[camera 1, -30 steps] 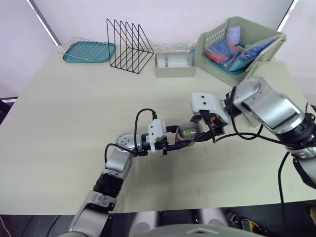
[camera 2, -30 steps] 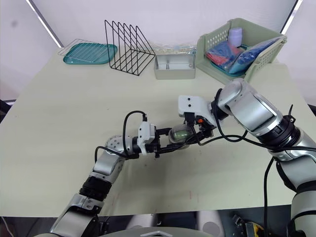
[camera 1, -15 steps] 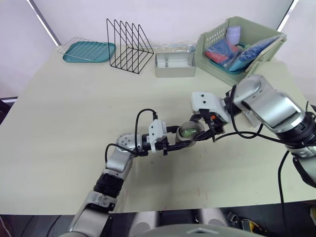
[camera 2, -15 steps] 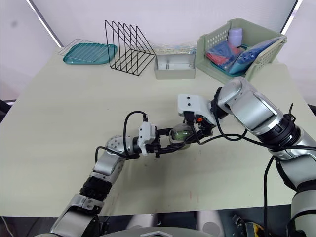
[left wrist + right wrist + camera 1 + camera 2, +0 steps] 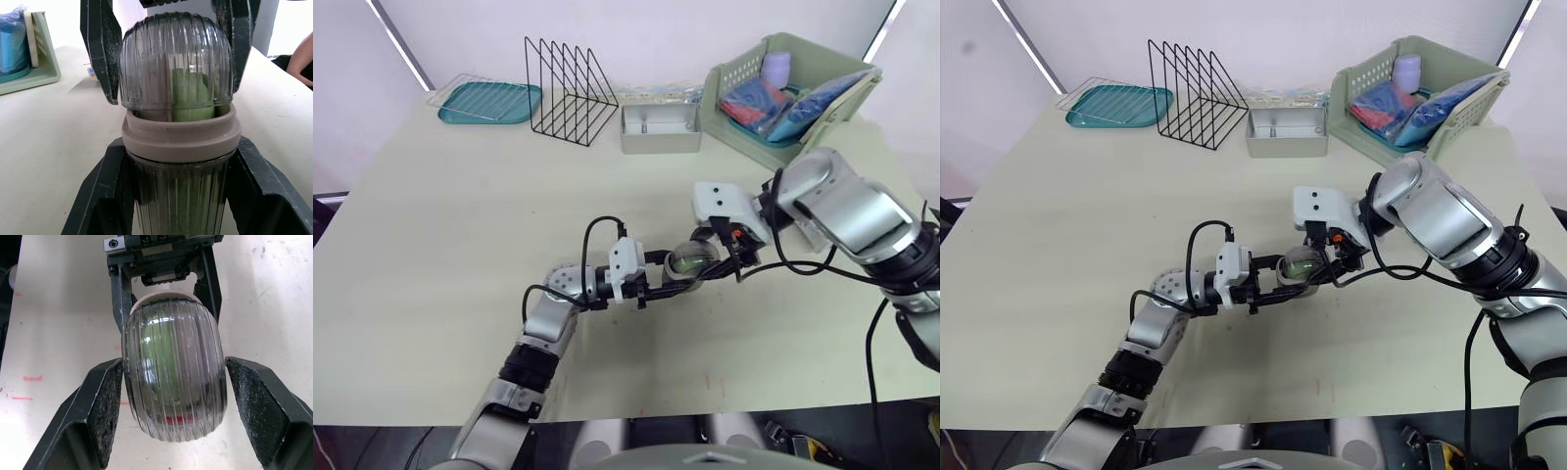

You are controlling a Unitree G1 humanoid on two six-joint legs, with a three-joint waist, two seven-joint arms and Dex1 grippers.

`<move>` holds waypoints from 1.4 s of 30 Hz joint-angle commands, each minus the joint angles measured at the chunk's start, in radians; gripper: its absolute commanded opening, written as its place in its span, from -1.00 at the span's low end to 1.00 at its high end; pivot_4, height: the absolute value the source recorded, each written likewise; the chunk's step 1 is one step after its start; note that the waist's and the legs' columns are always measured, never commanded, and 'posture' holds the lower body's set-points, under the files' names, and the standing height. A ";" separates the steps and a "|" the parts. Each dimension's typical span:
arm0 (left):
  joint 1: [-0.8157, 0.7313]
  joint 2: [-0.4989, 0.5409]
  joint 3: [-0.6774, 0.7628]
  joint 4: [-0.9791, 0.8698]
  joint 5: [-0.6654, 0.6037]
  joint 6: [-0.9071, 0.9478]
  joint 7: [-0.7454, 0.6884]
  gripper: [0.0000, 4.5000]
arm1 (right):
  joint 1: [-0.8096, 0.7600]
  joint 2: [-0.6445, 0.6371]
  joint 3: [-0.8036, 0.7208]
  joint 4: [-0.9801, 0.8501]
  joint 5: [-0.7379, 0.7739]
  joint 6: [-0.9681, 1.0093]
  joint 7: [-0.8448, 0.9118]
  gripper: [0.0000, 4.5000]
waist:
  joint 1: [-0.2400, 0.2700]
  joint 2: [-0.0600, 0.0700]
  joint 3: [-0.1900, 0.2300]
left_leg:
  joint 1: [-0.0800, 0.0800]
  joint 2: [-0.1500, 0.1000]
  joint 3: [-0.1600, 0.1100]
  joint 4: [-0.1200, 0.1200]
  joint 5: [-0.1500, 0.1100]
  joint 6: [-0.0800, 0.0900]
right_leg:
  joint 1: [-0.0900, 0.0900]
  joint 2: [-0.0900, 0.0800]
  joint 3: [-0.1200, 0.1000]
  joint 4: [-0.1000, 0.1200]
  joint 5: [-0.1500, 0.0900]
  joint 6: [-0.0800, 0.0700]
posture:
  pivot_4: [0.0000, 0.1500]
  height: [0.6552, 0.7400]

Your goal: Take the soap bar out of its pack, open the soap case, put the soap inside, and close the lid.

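Observation:
The soap case point(image 5: 688, 262) is clear and ribbed with a taupe rim, and it is held just above the table's middle. A green soap bar point(image 5: 190, 93) shows through it. My left gripper point(image 5: 668, 275) is shut on the case's lower half point(image 5: 180, 196), its fingers point(image 5: 105, 191) on both sides. The domed lid point(image 5: 175, 63) sits on the rim. My right gripper point(image 5: 173, 363) is shut on the lid point(image 5: 173, 382), its fingers point(image 5: 105, 406) pressed against the lid's two sides. The right arm comes in from the right.
At the back right stands a green basket point(image 5: 734, 117) with coloured packs. A grey tray point(image 5: 661, 143), a black wire rack point(image 5: 570, 90) and a teal tray point(image 5: 489, 102) line the far edge. A person's arm point(image 5: 301, 54) shows beyond the table.

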 commanded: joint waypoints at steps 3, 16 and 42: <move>-0.003 0.001 0.000 -0.053 -0.009 -0.025 0.000 -0.16 | 0.005 -0.030 -0.048 -0.032 0.013 0.004 0.000 0.53 | 0.000 0.000 0.000 | 0.000 0.000 0.000 0.000 0.000 0.000 | 0.000 0.000 0.000 0.000 0.000 0.000 | 1.00 1.00; -0.006 0.008 0.006 -0.041 -0.009 -0.043 -0.001 -0.16 | 0.054 -0.094 -0.060 -0.051 0.015 0.002 0.005 0.53 | 0.001 0.000 0.000 | 0.000 0.000 0.000 0.000 0.000 0.000 | 0.000 0.000 0.000 0.000 0.000 0.000 | 1.00 1.00; -0.019 0.017 0.009 -0.020 -0.010 -0.053 -0.002 -0.16 | 0.443 -0.098 -0.394 0.157 0.093 -0.367 -0.085 -0.97 | 0.003 0.000 0.002 | 0.000 0.000 0.001 0.001 0.000 0.000 | 0.001 0.000 0.001 0.000 0.000 0.000 | 1.00 1.00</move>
